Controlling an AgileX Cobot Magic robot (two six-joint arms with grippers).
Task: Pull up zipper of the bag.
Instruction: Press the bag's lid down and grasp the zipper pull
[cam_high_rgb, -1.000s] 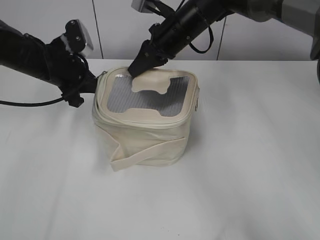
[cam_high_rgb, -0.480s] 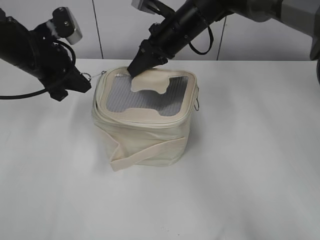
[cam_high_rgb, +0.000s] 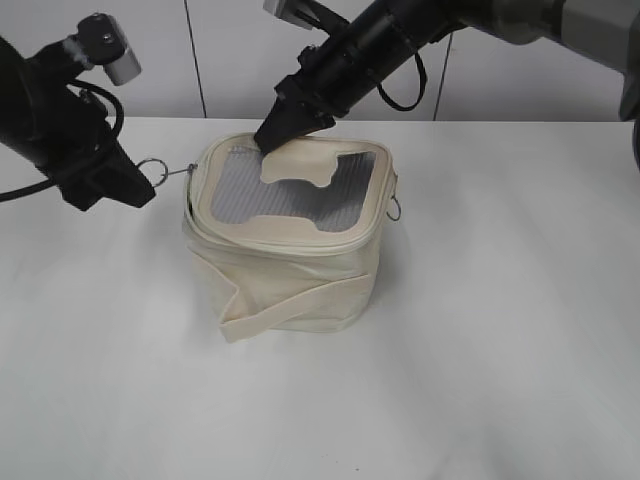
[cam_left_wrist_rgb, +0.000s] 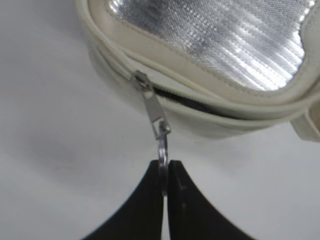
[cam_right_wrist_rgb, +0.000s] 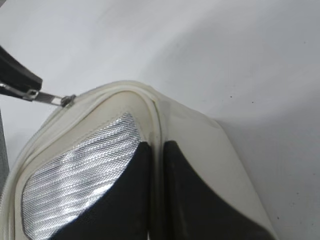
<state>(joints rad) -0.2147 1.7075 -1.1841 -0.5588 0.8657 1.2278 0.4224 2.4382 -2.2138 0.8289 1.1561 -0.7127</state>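
White tabletop (cam_high_rgb: 480, 330) fills most of the exterior view, smooth matte surface, faint soft shadows, a few tiny dark specks near the front edge. Behind it a pale wall (cam_high_rgb: 230, 60) of flat panels, with thin dark vertical seams between them. Same white tabletop (cam_left_wrist_rgb: 55, 130) shows in both wrist views.

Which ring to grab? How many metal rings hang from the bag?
2: left ring in the left gripper, right ring hanging on the bag's right side; more may hide behind.
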